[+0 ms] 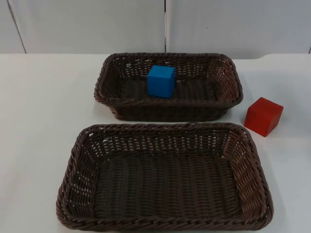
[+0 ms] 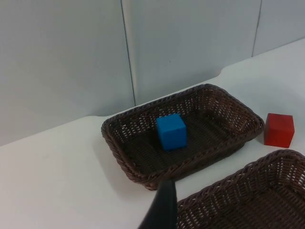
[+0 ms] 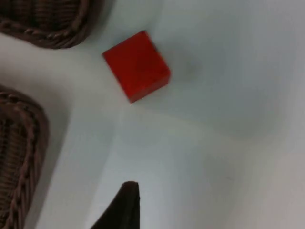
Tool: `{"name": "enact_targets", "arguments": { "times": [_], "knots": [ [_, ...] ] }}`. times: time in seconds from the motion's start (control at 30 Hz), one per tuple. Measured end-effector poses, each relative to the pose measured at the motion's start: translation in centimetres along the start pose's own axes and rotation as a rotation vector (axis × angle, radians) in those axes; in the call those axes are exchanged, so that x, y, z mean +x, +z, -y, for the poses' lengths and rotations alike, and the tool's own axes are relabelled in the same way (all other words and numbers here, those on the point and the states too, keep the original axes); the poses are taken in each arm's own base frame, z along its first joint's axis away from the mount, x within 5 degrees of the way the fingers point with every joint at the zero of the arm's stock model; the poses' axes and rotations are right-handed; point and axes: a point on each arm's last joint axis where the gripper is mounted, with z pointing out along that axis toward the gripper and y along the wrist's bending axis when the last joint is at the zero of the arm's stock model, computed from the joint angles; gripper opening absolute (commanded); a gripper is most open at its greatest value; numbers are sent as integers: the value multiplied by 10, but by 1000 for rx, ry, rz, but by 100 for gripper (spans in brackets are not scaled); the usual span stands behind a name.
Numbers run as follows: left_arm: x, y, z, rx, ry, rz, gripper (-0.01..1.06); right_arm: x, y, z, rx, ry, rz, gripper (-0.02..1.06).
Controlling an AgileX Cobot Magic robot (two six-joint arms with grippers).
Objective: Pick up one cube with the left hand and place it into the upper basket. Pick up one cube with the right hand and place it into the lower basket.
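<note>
A blue cube [image 1: 161,81] [image 2: 171,131] rests inside the upper wicker basket [image 1: 170,103] [image 2: 143,174], towards its back wall. On the white table, just right of that basket, a red cube [image 1: 263,116] [image 2: 279,130] [image 3: 137,66] sits on its own. The lower basket [image 1: 160,128] [image 2: 228,183] [image 3: 24,143] holds nothing. My left gripper [image 2: 162,210] hangs well back from the upper basket, on its left side. Above the bare table, my right gripper [image 3: 121,207] hovers a short way from the red cube without touching it.
The two brown baskets lie close together, one behind the other, across the middle of the table. A corner of the upper basket [image 3: 52,28] lies close to the red cube. The grey partition wall [image 1: 87,24] closes the table's far side.
</note>
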Motion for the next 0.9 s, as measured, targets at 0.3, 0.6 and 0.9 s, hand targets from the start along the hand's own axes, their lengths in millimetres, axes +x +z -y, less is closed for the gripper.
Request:
{"name": "enact_targets", "arguments": {
  "times": [0.3,0.6,0.9],
  "knots": [
    [0,0,0,0,0,0,77,-5,51,-48,-81,-220,-80,105],
    [0,0,0,0,0,0,77,-7,88,-52,-68,-337,-67,105],
    [0,0,0,-2,4,-1,77,-25,116,-50,-41,-377,-52,105]
  ]
}}
